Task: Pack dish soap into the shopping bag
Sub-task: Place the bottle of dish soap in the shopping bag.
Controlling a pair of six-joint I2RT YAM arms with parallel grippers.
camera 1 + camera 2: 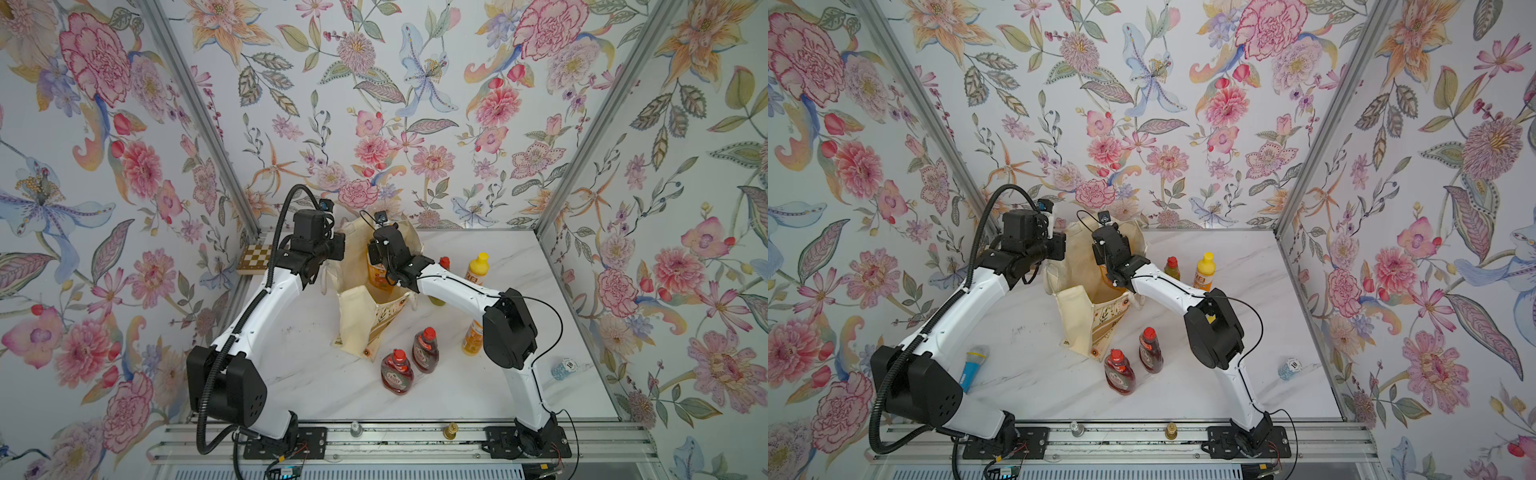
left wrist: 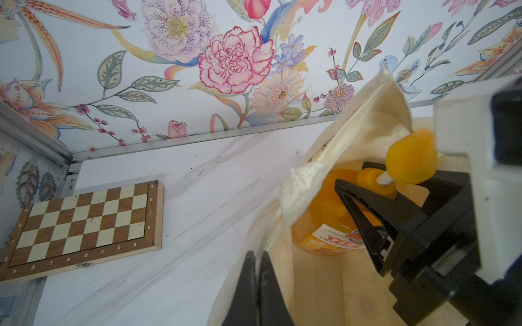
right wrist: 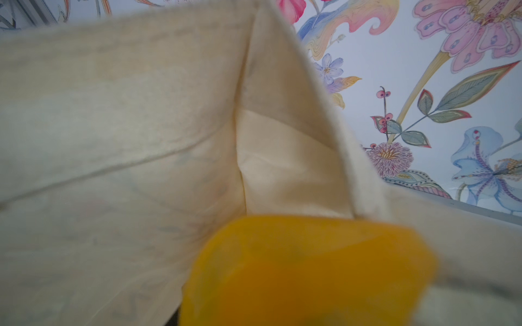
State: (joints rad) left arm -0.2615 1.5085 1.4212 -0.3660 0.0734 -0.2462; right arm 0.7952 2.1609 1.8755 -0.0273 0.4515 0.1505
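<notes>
Cream canvas shopping bag (image 1: 357,316) stands mid-table (image 1: 316,386). Left gripper (image 2: 257,271), jaws clenched, pinches its left rim. Right gripper (image 2: 351,173), jaws grasping the neck, holds the orange pump bottle (image 2: 327,225) inside. Risk: a slipping rim collapses the mouth, snagging the bottle.

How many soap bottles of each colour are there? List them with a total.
Orange pump bottle, inside the shopping bag: 1
Orange yellow-capped bottles: 2
Dark-red bottles: 2
Olive-green bottle: 1
Total: 6
</notes>
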